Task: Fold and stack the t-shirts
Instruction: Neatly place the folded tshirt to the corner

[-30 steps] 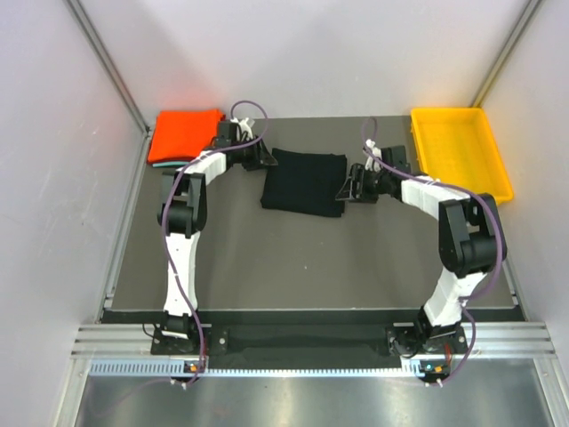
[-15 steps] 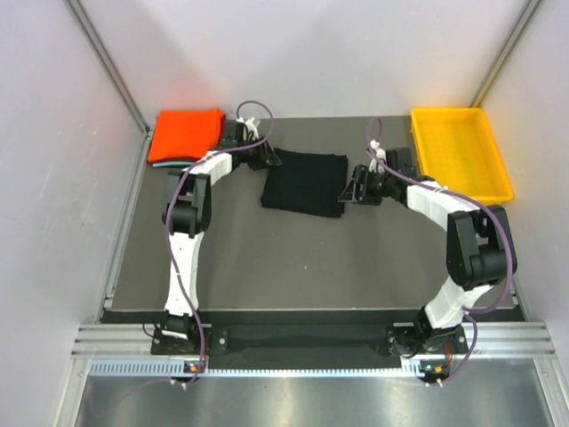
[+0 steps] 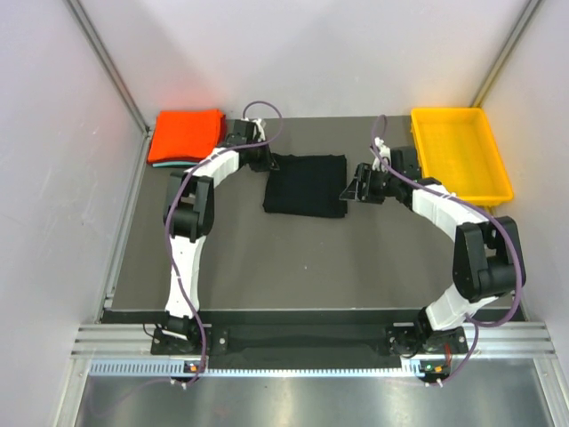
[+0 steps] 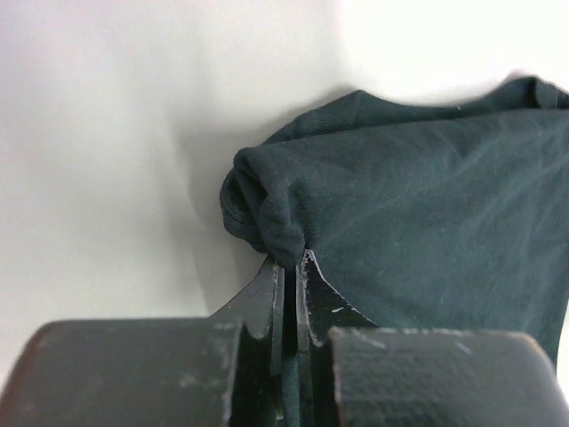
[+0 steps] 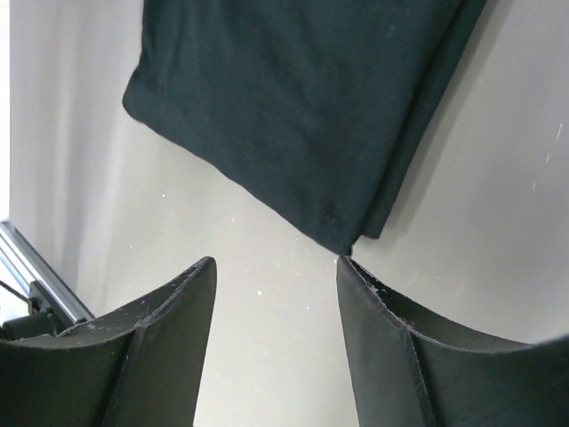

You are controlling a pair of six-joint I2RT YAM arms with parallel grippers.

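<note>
Nearest, the right gripper (image 5: 276,267) hangs with its jaws apart and nothing between them. The black t-shirt (image 5: 293,107) lies just ahead of its fingertips, with 1 corner almost between them. Farther on, the left gripper (image 4: 292,262) is clamped tight on a bunched corner of that same shirt. Farthest, behind that gripper, sits 1 folded orange-red t-shirt (image 3: 185,133). The black one already looks folded, so what probably remains is carrying it onto that pile.

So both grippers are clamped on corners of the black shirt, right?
Not both. The left gripper is shut on the black shirt, but the right gripper is open, with the shirt's corner lying ungripped just ahead of its fingertips. The right wrist view shows this.
</note>
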